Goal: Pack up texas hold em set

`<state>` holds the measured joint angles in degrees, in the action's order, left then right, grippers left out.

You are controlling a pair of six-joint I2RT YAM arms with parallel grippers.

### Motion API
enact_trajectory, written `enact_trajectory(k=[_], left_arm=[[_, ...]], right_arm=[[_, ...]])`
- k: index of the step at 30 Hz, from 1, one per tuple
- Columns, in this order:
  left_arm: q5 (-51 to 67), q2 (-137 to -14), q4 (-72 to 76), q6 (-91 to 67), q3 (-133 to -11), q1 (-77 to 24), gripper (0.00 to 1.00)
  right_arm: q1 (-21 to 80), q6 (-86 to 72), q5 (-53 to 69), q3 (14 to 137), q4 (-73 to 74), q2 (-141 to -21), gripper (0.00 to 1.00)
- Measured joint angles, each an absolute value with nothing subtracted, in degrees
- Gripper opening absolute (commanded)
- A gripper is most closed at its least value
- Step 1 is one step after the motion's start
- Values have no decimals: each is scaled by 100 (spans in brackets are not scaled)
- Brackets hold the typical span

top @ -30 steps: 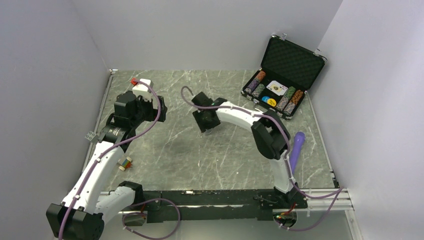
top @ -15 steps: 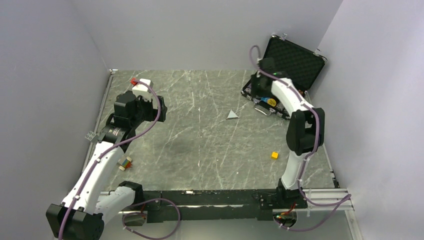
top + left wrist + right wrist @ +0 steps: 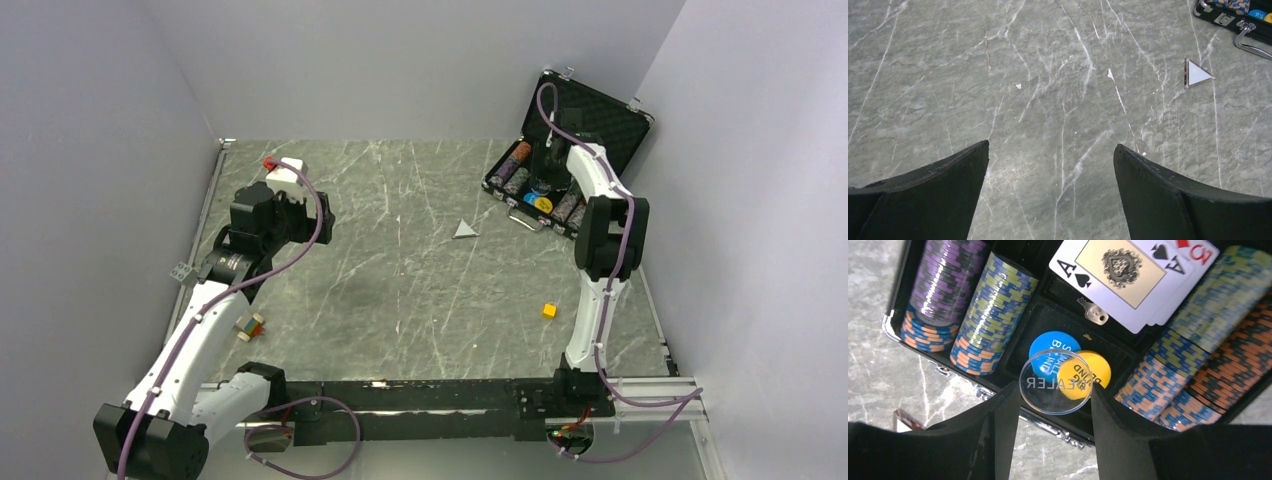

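Top view: the right gripper (image 3: 548, 168) hangs over the middle of the open briefcase (image 3: 590, 118). The left gripper (image 3: 318, 215) is well apart from it, so the right arm is nearer.

Left wrist view: jaws wide, holding nothing, over the bench (image 3: 1058, 100).

Right wrist view: the gripper pinches a clear dealer disc (image 3: 1055, 385) by its rim, directly above the briefcase's centre pocket, where the blue disc (image 3: 1048, 346) and yellow disc (image 3: 1096, 371) lie.

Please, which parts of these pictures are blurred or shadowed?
Right wrist view: chip rows at the upper right look soft, the clear disc in the right hand is sharp. Top view: even light, one faint shadow on the table. Left wrist view: sharp throughout.
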<state>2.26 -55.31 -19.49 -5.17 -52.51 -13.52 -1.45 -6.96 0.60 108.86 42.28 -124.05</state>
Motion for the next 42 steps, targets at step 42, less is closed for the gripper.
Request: enact_trajectory(k=[42], left_arm=[[228,-5581,-1949,-515,-5249,-1352,98]], right_arm=[[163,-683,-108,10274,4099,-12151,70]])
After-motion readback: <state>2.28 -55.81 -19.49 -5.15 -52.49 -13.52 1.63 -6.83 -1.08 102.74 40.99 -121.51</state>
